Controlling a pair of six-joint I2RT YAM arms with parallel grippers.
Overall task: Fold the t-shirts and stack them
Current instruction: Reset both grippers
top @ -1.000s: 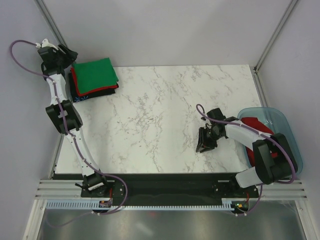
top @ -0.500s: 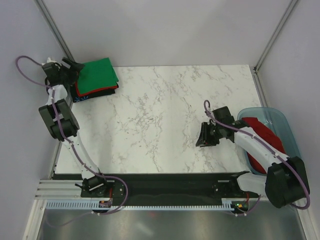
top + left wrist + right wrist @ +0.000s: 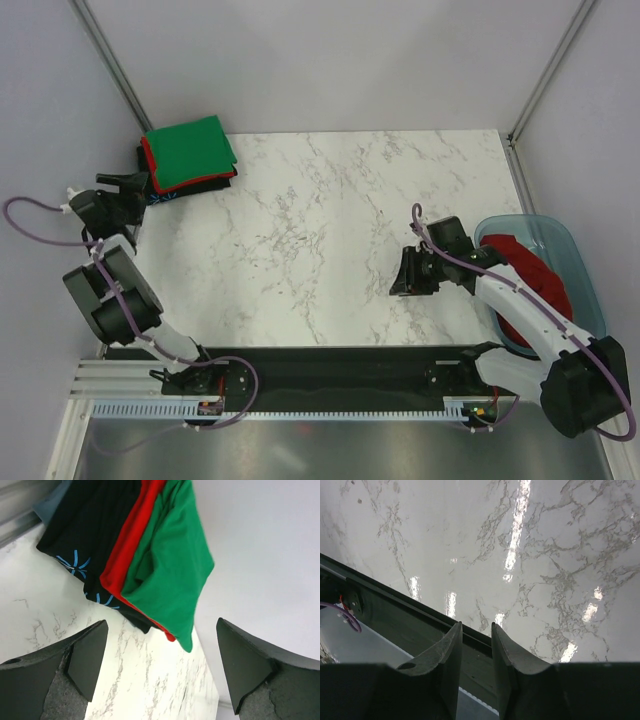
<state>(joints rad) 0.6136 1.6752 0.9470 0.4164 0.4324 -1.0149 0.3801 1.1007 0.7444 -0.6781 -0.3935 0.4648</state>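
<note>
A folded stack of t-shirts lies at the table's far left corner: bright green (image 3: 188, 150) on top, red (image 3: 150, 160) under it, black at the bottom. In the left wrist view the green shirt (image 3: 170, 565), the red one (image 3: 131, 535) and the black one (image 3: 85, 525) with its blue print hang beyond the fingers. My left gripper (image 3: 133, 195) (image 3: 161, 622) stands wide open, empty, just near-left of the stack. Another red t-shirt (image 3: 530, 270) lies crumpled in the tub. My right gripper (image 3: 400, 275) (image 3: 476, 625) hovers over the table's right half, a narrow gap between its fingers, holding nothing.
The translucent blue tub (image 3: 585, 290) sits at the right edge of the marble table (image 3: 300, 240). A black rail (image 3: 330, 365) with the arm bases runs along the near edge. Grey walls and metal posts (image 3: 105, 50) close in the back and sides.
My left arm has drawn back from the stack toward the near left and its jaws have spread wide. The right arm's elbow has swung outward; its gripper barely moved.
</note>
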